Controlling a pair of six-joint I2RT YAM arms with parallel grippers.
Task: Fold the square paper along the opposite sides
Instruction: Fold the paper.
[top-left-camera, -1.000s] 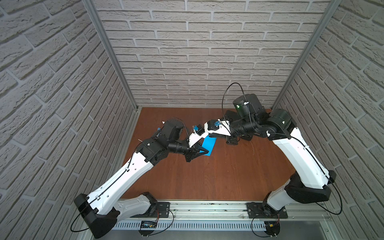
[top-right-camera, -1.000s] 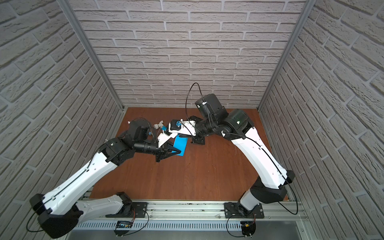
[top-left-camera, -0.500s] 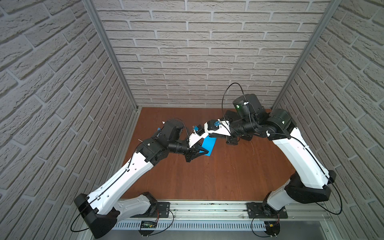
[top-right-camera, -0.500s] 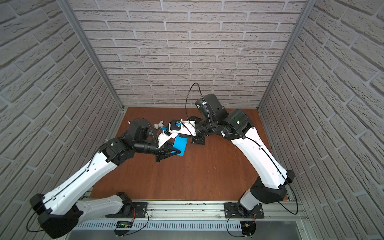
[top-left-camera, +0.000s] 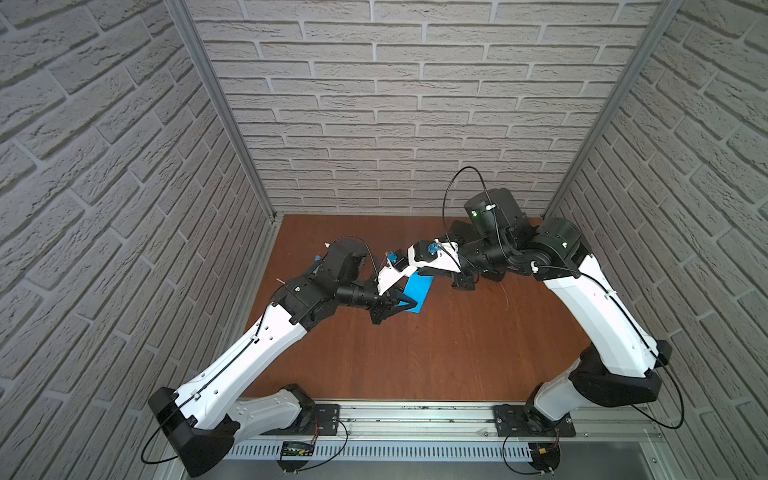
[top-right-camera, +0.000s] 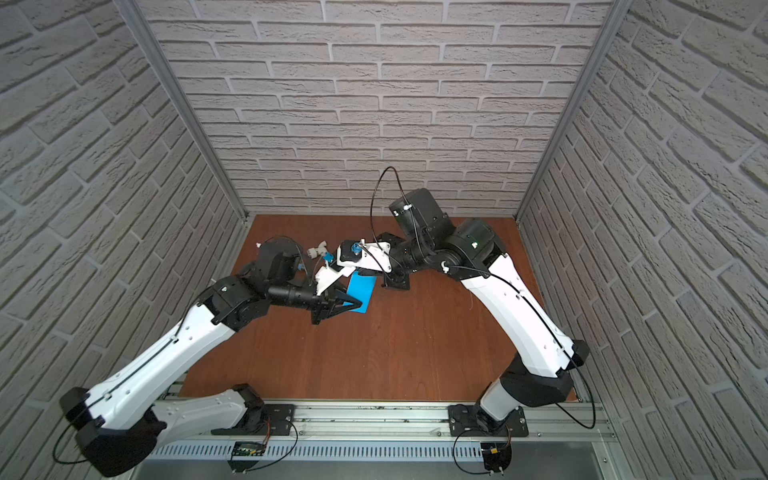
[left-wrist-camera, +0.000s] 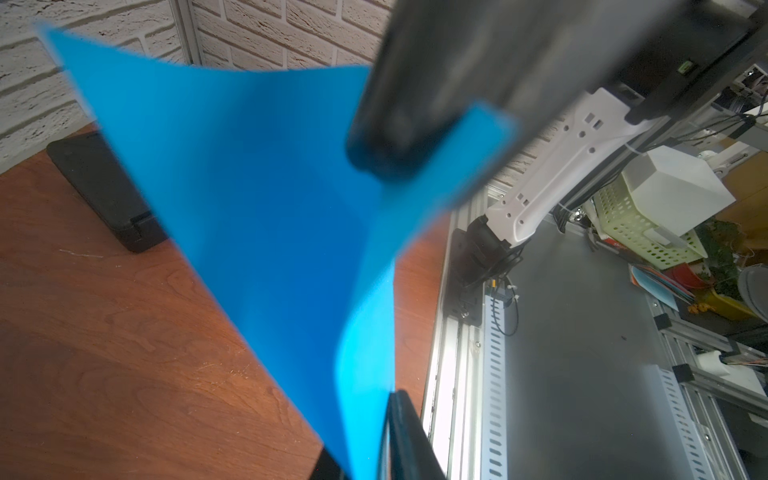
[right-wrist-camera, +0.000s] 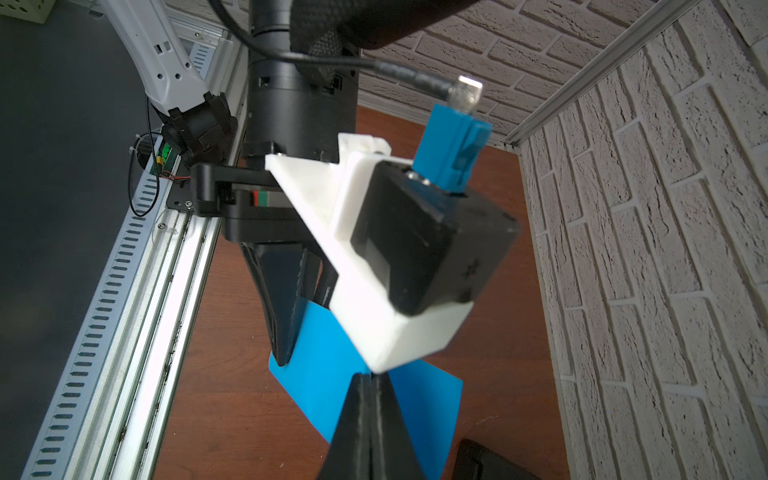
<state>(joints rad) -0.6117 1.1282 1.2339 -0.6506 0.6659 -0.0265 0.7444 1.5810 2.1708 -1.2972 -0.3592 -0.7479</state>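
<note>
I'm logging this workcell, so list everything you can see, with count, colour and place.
thin square paper sheet: one, bright blue, held up between both claws.
hard plastic case: one, black, on the table at the back, partly under the right arm.
small plastic toy drill: one, blue and white, back of the table beyond the left arm's wrist, partly hidden.
wooden tabletop: one, reddish brown, under everything.
brick-pattern walls: three, pale grey, around the table.
left claw: one, black, part open around the paper's near corner.
right claw: one, black, shut on the paper's far edge.
</note>
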